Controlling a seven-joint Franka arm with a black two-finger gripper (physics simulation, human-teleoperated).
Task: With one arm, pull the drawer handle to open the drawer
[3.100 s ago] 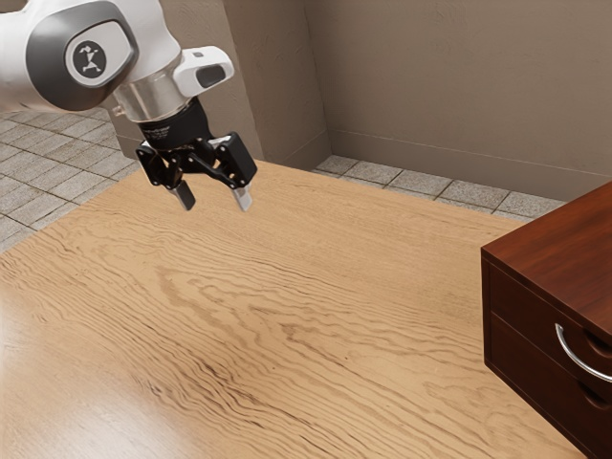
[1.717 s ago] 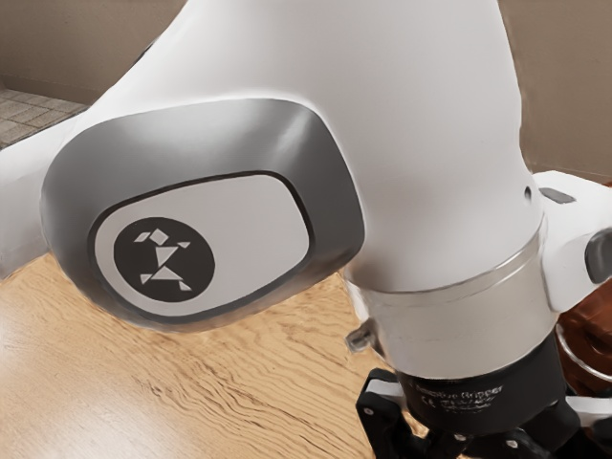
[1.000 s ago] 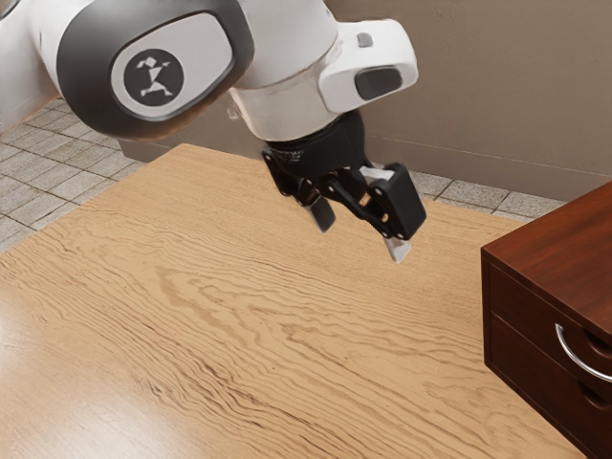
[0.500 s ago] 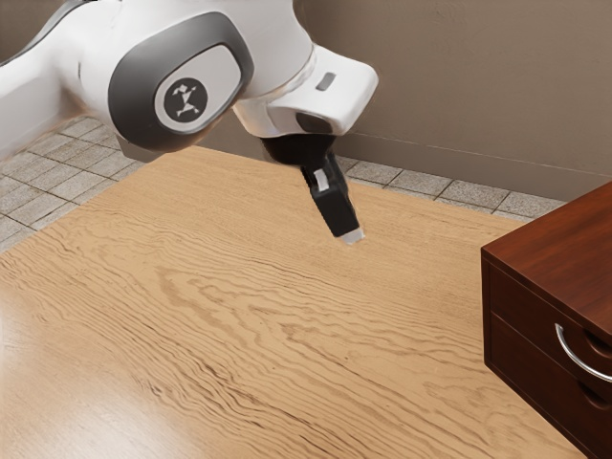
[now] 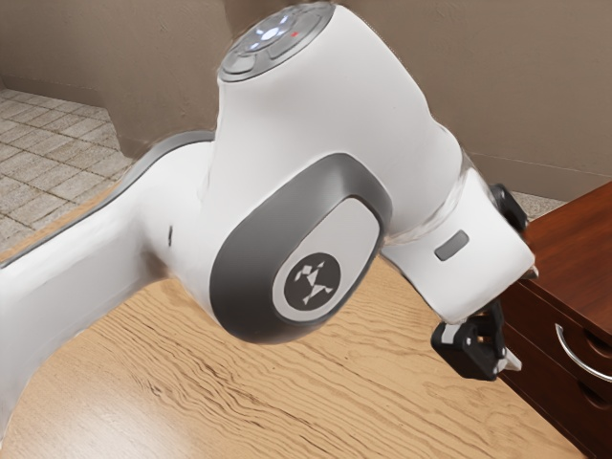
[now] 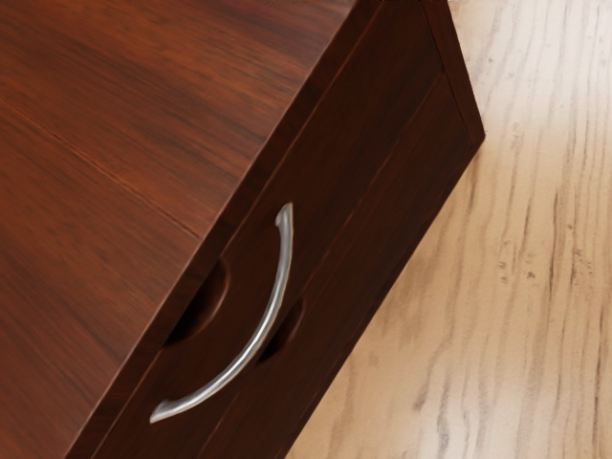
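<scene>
1. Though the arm (image 5: 316,191) hides much of it, the pincer (image 5: 491,354) hangs over the table (image 5: 287,402); apart or together, I cannot tell.
2. The drawer handle (image 5: 578,357) sits near it, not touching, on the drawer (image 5: 540,317).

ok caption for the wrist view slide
Wrist view above the curved silver handle of a dark wood cabinet on a pale wooden table

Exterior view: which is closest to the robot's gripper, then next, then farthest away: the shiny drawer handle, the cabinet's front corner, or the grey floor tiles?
From the gripper:
1. Cabinet's front corner, right beside it.
2. Drawer handle, further toward the exterior view's right.
3. Grey floor tiles, far off at the exterior view's upper left.
</scene>
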